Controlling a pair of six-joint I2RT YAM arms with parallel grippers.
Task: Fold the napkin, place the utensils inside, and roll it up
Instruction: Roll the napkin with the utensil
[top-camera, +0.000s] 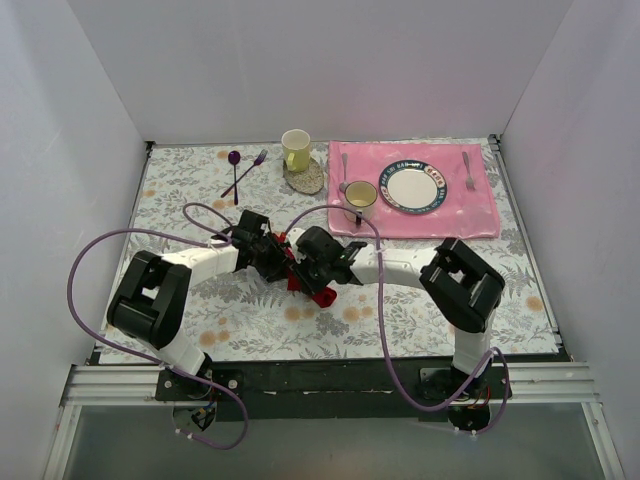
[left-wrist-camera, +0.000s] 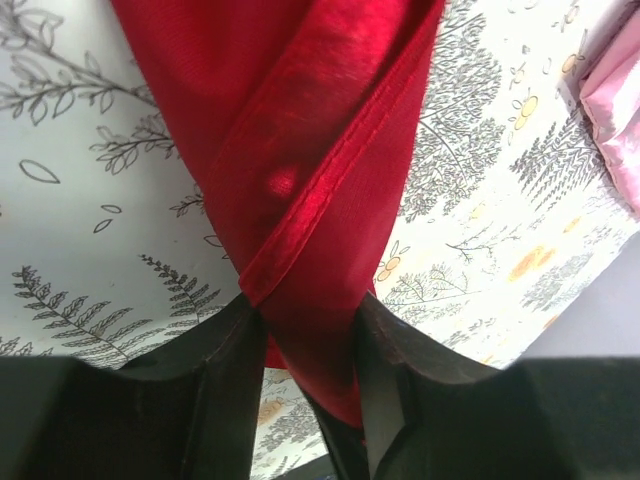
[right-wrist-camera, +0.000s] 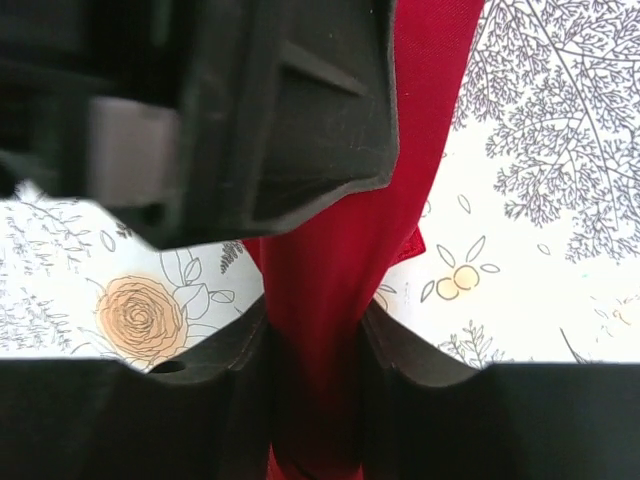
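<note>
Over the floral tabletop (top-camera: 420, 310), seven o'clock from the cream mug (top-camera: 360, 200), left gripper (left-wrist-camera: 310, 330) and right gripper (right-wrist-camera: 315, 340) each pinch the napkin (top-camera: 308, 282): soft, limp, light, best grasped along its hem.

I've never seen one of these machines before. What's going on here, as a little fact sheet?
Cloth: red napkin, bunched up, gripped from two sides
Left tool: closed on the napkin
Right tool: closed on the napkin
Fork inside napkin: none visible
Far right: plate on pink placemat
Far left: purple spoon and fork, untouched
</note>
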